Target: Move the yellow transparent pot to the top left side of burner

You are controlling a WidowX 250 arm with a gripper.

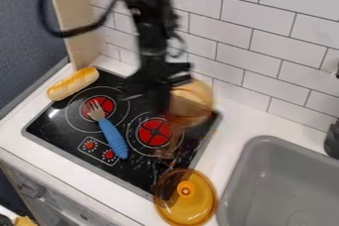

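Camera view shows one bread roll (73,84) at the stove's left, one blue-handled fork (114,137) across the left of two red burners, then one gripper (157,105), jaw state impossible to tell. Just beside it, blurred, is probably the one yellow pot (193,102), above one amber lid (198,209) and left of one grey sink (281,183).

The pot (193,102) is amber, the fork handle (113,137) blue, the black stovetop (58,127) patterned with red burners (153,132).

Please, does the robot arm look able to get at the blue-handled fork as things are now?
Probably yes: the fork lies uncovered on the stove, with nothing resting on it.
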